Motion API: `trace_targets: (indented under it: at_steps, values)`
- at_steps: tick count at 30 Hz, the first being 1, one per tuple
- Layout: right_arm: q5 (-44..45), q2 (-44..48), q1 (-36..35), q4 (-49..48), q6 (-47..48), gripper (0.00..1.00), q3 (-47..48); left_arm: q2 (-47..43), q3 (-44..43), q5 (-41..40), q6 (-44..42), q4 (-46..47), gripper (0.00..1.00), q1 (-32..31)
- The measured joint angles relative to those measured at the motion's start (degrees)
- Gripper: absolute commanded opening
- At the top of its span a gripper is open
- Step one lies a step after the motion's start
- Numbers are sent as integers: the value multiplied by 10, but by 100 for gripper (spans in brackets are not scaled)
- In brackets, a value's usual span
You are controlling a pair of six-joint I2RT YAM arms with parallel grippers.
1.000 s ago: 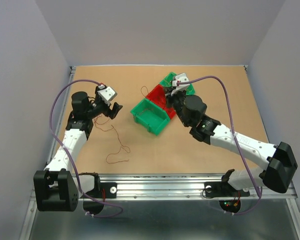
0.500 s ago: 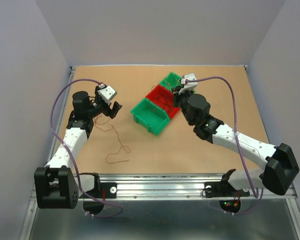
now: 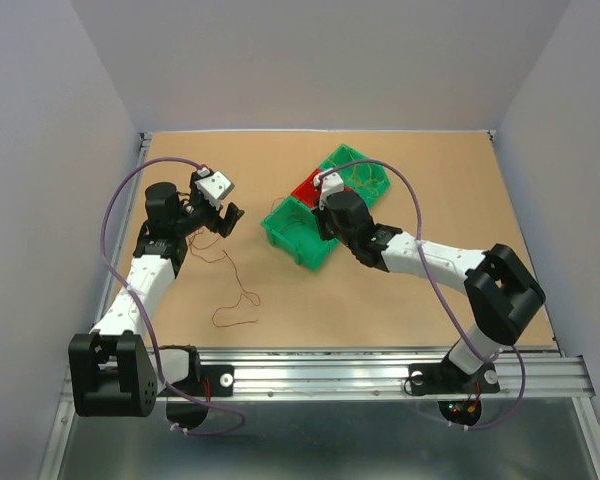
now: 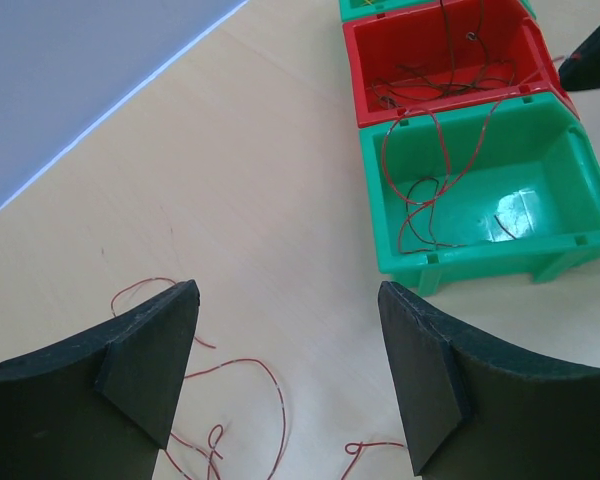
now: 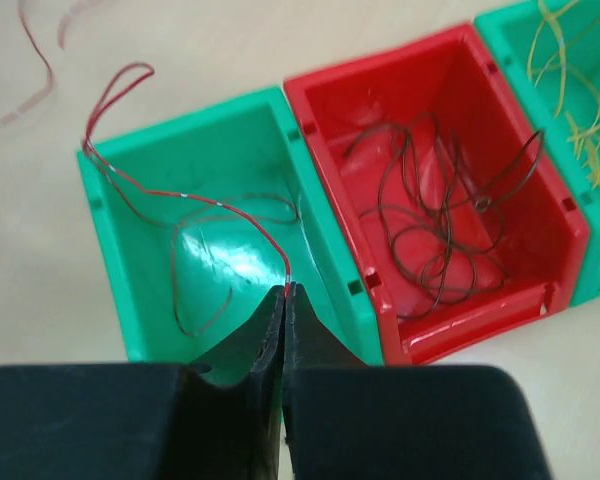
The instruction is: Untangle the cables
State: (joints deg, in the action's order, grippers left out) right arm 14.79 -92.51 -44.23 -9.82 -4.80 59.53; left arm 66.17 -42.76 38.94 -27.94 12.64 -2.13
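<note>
My right gripper (image 5: pixel 286 292) is shut on the end of a thin red wire (image 5: pixel 195 198). It holds it over the near green bin (image 5: pixel 323 255). The wire runs up-left across the bin and loops over its far corner. A thin brown strand (image 5: pixel 192 300) lies inside that bin. Dark brown wires (image 5: pixel 440 220) fill the red bin (image 5: pixel 380 62), and yellow wires (image 5: pixel 580 135) lie in the far green bin (image 5: pixel 508 40). My left gripper (image 4: pixel 288 325) is open and empty above loose red wires (image 4: pixel 265 385) on the table. In the top view it (image 3: pixel 225 216) is at the left.
The three bins stand in a diagonal row mid-table: near green (image 3: pixel 292 243), red (image 3: pixel 305 186), far green (image 3: pixel 365 160). A long curly red strand (image 3: pixel 238 296) trails toward the front edge. Purple arm cables (image 3: pixel 115 215) arc beside both arms. Grey walls enclose the table.
My right arm has come down over the near green bin. The left arm has not moved.
</note>
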Motion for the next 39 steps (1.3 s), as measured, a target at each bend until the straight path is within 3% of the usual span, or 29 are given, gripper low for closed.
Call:
trace_targets:
  at_steps: [5, 17, 28, 30, 33, 37, 38, 39]
  values:
    - [-4, -37, 0, 26, -5, 1, 7, 1, 0, 2, 0, 0, 84, 0]
    - [-29, -214, 0, 34, 1, 1, 129, 25, 0, 12, -2, -8, 83, 0]
    - [-54, -248, 0, 27, 33, 1, 132, 31, 0, 15, -6, -17, 83, 0]
    - [-57, -248, 0, 27, 35, 5, 132, 35, 0, 16, -6, -18, 83, 0]
    - [-63, -238, 0, 33, 35, 23, 131, 37, 0, 16, -7, -20, 83, 0]
    - [-63, -202, 0, 35, 36, 32, 130, 38, 0, 15, -7, -21, 82, 0]
    - [-63, -185, 0, 35, 37, 40, 130, 38, 0, 15, -7, -22, 82, 0]
    - [-63, -169, 0, 34, 37, 41, 130, 38, 0, 15, -7, -22, 83, 0]
